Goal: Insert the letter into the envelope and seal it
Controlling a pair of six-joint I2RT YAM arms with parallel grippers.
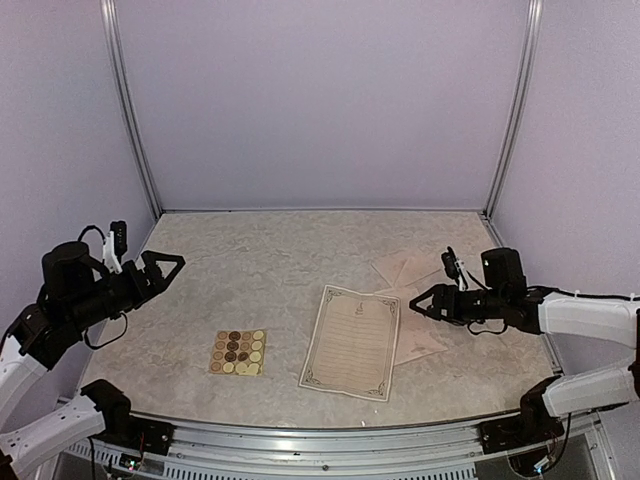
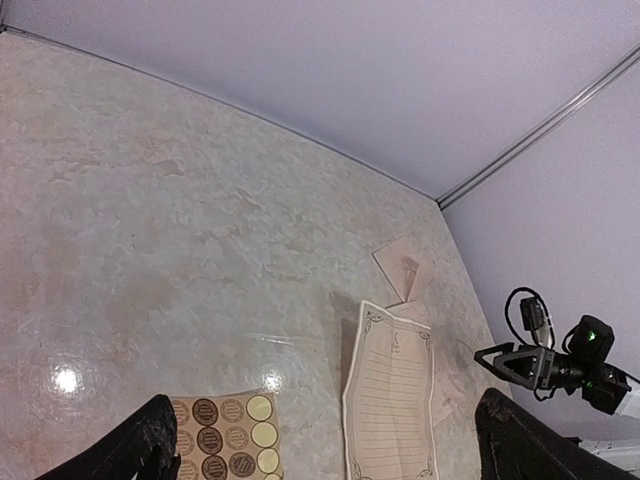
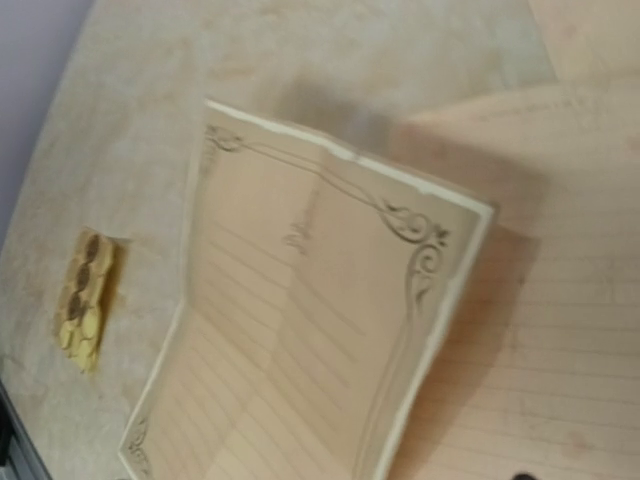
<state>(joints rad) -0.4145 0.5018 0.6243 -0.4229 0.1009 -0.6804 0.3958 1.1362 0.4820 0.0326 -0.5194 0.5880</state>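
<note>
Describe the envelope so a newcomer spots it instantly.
On the marbled table, find the cream letter with the dark ornate border, right of centre. The envelope is the pale pinkish flat paper showing from under that sheet's right edge, flap toward the back wall. It is plain, unlike the bordered letter and the sheet of round stickers further left.

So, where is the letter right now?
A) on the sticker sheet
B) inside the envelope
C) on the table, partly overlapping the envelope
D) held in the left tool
C: the letter lies on the table, its right edge over the envelope.
</note>
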